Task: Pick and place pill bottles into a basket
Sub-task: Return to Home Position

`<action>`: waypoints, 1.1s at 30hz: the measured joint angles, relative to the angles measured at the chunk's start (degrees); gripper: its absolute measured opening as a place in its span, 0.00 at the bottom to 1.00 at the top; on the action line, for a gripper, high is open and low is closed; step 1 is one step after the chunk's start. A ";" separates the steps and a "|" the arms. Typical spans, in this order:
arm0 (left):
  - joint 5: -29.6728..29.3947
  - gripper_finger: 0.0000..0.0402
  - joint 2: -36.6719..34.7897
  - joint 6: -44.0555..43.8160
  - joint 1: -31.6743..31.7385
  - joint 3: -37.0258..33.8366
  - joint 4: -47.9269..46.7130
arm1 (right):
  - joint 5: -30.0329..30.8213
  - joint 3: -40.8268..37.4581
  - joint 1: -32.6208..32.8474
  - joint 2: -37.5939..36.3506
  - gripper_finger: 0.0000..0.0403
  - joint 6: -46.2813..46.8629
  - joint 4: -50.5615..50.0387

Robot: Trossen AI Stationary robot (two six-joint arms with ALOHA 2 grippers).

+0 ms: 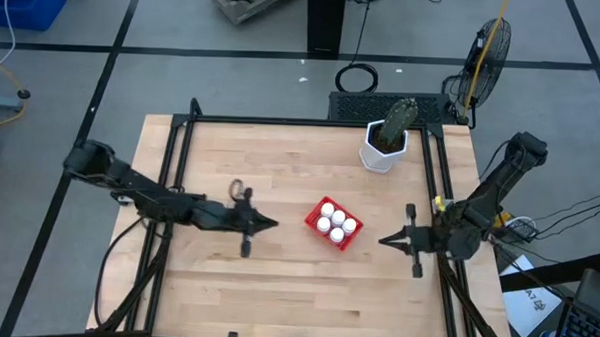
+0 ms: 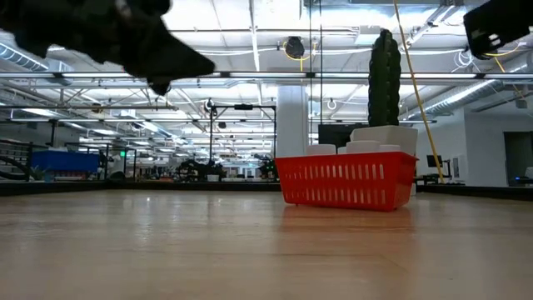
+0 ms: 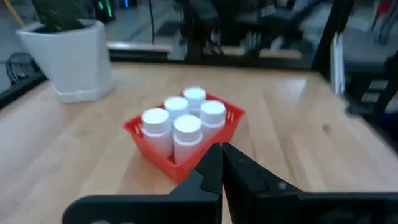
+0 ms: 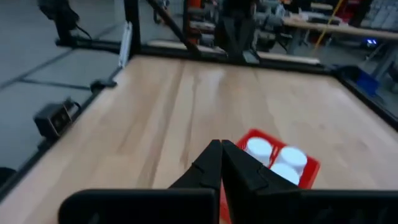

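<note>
The red basket (image 1: 333,223) stands on the table's middle, with several white pill bottles (image 1: 337,219) upright inside it; it also shows in the left wrist view (image 3: 180,158), the low view (image 2: 346,181) and the right wrist view (image 4: 298,171). My left gripper (image 1: 271,224) is shut and empty, above the table to the basket's left; its fingers (image 3: 221,163) point at the basket. My right gripper (image 1: 383,240) is shut and empty to the basket's right; it also shows in its own wrist view (image 4: 221,162).
A white pot with a green cactus-like plant (image 1: 386,144) stands at the table's far right, behind the basket. A black frame (image 1: 302,122) runs along the table's far edge and sides. Bare wood lies near the front edge (image 1: 295,298).
</note>
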 joint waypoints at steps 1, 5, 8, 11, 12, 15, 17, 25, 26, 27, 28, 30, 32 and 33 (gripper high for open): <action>0.00 0.01 -1.98 -0.34 0.03 -2.34 1.74 | -0.02 0.00 0.30 -1.26 0.00 -0.71 -0.19; 2.45 0.03 -9.62 -1.54 0.01 -11.60 8.27 | -0.04 0.00 1.02 -5.94 0.00 -2.84 -1.59; 4.24 0.04 -15.69 -1.54 0.00 -17.45 13.90 | -0.02 0.00 1.06 -9.48 0.00 -4.54 -2.40; 4.48 0.02 -21.62 -1.52 -0.13 -21.47 14.36 | 1.51 0.00 1.04 -13.44 0.00 -6.10 -3.02; 4.44 0.01 -23.64 -1.52 -0.29 -22.53 14.38 | 2.53 0.00 1.04 -14.77 0.00 -6.40 -3.62; 4.46 0.02 -29.11 -1.52 -0.41 -25.09 12.75 | 3.86 0.00 1.01 -19.43 0.00 -6.28 -8.58; 4.44 0.03 -32.50 -1.83 -0.37 -26.36 10.28 | 5.43 0.00 1.01 -22.45 0.00 -3.95 -12.91; 1.73 0.02 -43.83 -1.14 -0.37 -27.03 0.00 | 5.68 -5.63 0.99 -33.48 0.00 -3.59 -15.30; 1.79 0.03 -45.22 -0.71 -0.37 -27.03 -1.17 | 5.68 -6.12 0.99 -34.63 0.00 -4.06 -15.09; 1.98 0.03 -46.74 -0.31 -0.37 -27.03 -2.46 | 5.71 -6.62 0.99 -35.99 0.00 -4.79 -15.15; 2.17 0.03 -48.46 -0.12 -0.37 -27.03 -3.58 | 5.73 -6.91 0.99 -37.24 0.00 -5.38 -15.63; 2.21 0.01 -52.24 -0.10 -0.37 -27.03 -6.67 | 5.90 -6.97 0.99 -40.18 0.00 -6.03 -16.49; 1.29 0.01 -56.42 -0.22 -0.37 -27.03 -10.98 | 6.75 -6.95 0.97 -40.73 0.00 -7.78 -14.53; 1.09 0.02 -58.45 -0.24 -0.37 -27.03 -13.01 | 6.87 -6.97 0.99 -40.66 0.00 -8.71 -14.00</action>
